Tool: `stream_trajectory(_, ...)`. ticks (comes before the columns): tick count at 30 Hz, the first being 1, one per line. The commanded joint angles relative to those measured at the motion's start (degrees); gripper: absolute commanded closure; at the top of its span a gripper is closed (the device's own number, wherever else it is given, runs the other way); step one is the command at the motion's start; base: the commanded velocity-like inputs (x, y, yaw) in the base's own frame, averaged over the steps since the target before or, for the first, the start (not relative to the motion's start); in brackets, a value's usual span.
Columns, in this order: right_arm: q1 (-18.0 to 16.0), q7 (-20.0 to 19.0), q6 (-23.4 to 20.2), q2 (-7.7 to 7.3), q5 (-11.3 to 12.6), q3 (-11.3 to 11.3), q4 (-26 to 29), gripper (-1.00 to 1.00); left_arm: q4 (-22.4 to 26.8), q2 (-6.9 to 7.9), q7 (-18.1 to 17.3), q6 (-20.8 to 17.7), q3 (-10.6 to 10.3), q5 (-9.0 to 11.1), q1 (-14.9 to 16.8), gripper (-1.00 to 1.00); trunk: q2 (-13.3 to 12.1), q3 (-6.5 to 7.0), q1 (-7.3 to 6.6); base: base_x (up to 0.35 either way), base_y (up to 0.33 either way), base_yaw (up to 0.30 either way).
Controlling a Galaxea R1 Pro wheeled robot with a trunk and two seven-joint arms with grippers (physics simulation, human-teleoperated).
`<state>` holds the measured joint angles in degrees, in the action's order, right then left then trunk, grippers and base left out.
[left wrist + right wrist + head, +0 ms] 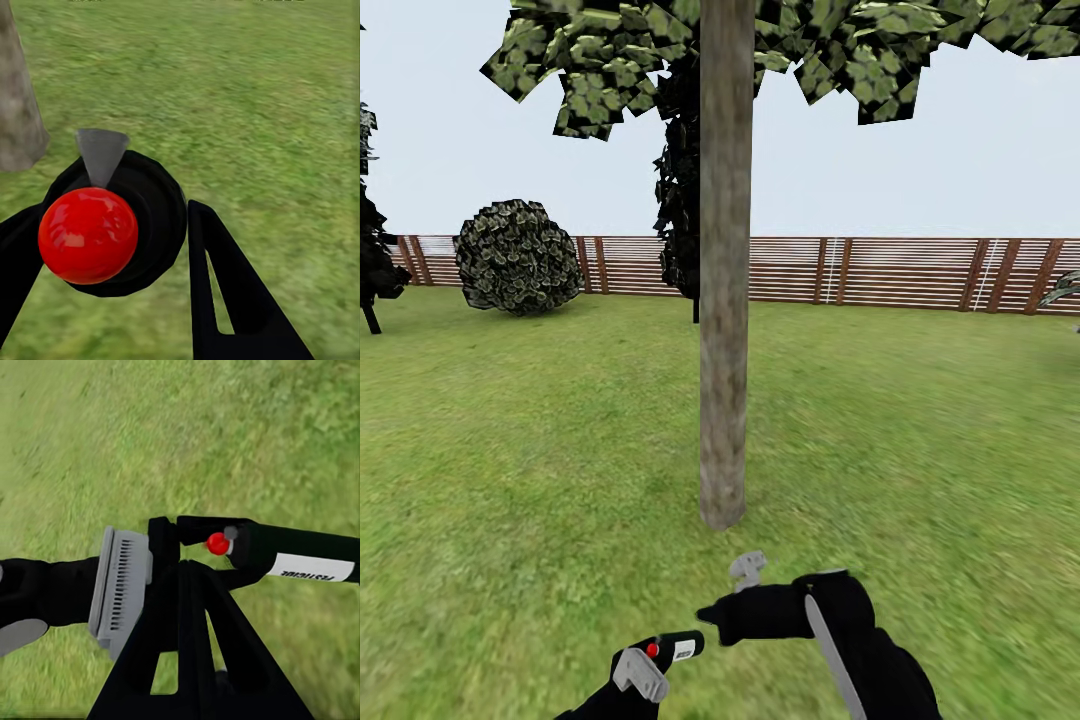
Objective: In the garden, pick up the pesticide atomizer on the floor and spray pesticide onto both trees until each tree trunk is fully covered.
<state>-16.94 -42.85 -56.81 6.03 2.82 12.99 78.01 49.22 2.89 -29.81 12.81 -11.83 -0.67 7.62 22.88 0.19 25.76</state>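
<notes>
One tree trunk (722,300), thick and grey-brown, rises from the garden lawn (510,450) straight ahead, under blocky green leaves (600,60). Its base also shows in the left wrist view (19,112). My left gripper (660,655) is shut on the pesticide atomizer (678,647), a black sprayer with a red knob and a white label, low in front of the trunk. The left wrist view has the atomizer (150,202) between the black fingers (225,285). My right gripper (710,612) hovers just right of the atomizer (300,555), shut and empty. No spray is in view.
A brown slatted fence (880,270) closes the lawn at the back. A round bush (518,257) stands at the back left. A dark tree (678,200) stands behind the trunk and another (370,260) at the left edge. Grass spreads on both sides of the trunk.
</notes>
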Motion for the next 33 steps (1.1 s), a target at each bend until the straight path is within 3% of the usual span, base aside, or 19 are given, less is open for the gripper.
stream_trajectory(1,0.0,0.1,-0.4,0.12,0.2,0.2,-0.2,1.00,0.0,0.05,0.0,0.3,-0.1,0.0,0.0,1.00,0.0,-0.02,0.02,0.000,0.000,0.000)
stream_trajectory(33,0.0,0.1,-0.4,0.82,0.8,0.6,-1.7,1.00,0.1,0.08,0.0,0.4,-1.1,0.0,0.0,1.00,0.0,-0.02,0.02,0.000,0.000,0.000)
